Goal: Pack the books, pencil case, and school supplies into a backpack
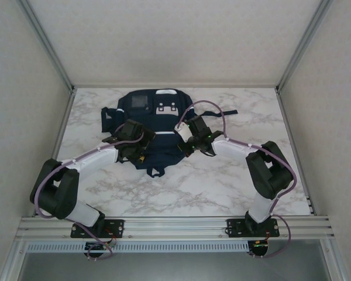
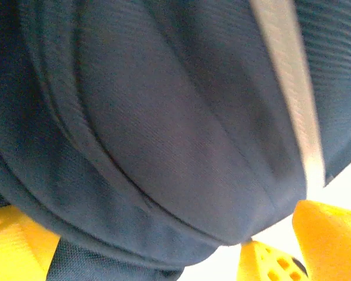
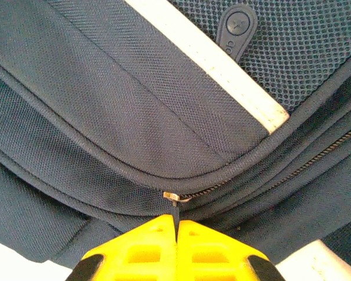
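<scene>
The navy backpack (image 1: 155,114) with white stripes lies flat on the marble table, its grey and white patches towards the far side. My right gripper (image 1: 184,140) rests on its right half. In the right wrist view this gripper (image 3: 176,225) is shut on the dark zipper pull (image 3: 177,209), just below the metal slider (image 3: 176,196) on the backpack (image 3: 134,117). My left gripper (image 1: 141,153) sits on the bag's left near part. It (image 2: 164,240) stands open, with the navy fabric of the backpack (image 2: 164,117) bulging between its yellow fingers (image 2: 324,234). The books, pencil case and school supplies are out of view.
The marble table (image 1: 222,181) is boxed in by pale walls with aluminium posts. A metal rail (image 1: 175,225) runs along the near edge, where both arm bases are bolted. Dark straps spread from the bag's far corners.
</scene>
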`<state>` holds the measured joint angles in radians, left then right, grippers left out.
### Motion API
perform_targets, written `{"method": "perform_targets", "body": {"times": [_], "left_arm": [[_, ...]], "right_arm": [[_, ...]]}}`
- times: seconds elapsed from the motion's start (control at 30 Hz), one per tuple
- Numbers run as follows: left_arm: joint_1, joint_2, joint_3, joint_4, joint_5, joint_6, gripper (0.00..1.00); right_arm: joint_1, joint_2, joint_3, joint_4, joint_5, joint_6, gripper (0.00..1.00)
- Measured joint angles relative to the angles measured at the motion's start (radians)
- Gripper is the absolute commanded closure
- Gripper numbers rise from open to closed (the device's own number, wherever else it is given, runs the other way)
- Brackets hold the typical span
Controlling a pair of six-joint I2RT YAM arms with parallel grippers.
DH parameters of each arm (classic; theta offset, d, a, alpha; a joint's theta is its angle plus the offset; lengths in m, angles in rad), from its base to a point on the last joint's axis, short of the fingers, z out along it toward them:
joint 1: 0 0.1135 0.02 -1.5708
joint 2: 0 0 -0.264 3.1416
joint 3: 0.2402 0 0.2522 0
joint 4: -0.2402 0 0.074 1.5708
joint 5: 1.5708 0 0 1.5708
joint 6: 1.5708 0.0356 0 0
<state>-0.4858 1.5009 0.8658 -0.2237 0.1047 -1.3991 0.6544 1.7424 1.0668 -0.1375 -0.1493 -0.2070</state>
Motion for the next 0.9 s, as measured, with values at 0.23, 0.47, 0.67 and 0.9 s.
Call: {"method": "perform_targets", "body": {"times": [0.23,0.47,0.67,0.9], "left_arm": [[0.075,0.024,-0.058,0.079,0.082,-0.069,0.03],[0.119,0.038,-0.065,0.093,0.165,-0.063,0.03],[0.131,0.052,-0.062,0.094,0.195,-0.051,0.03],[0.134,0.058,-0.08,0.163,0.202,-0.048,0.04]], "right_arm": [[-0.024,-0.018,0.024,-0.043,0.033,-0.114,1.0],[-0.085,0.011,0.106,-0.085,0.04,-0.214,1.0],[-0.116,0.108,0.222,-0.097,0.037,-0.251,1.0],[-0.125,0.219,0.325,-0.084,0.051,-0.231,1.0]]}}
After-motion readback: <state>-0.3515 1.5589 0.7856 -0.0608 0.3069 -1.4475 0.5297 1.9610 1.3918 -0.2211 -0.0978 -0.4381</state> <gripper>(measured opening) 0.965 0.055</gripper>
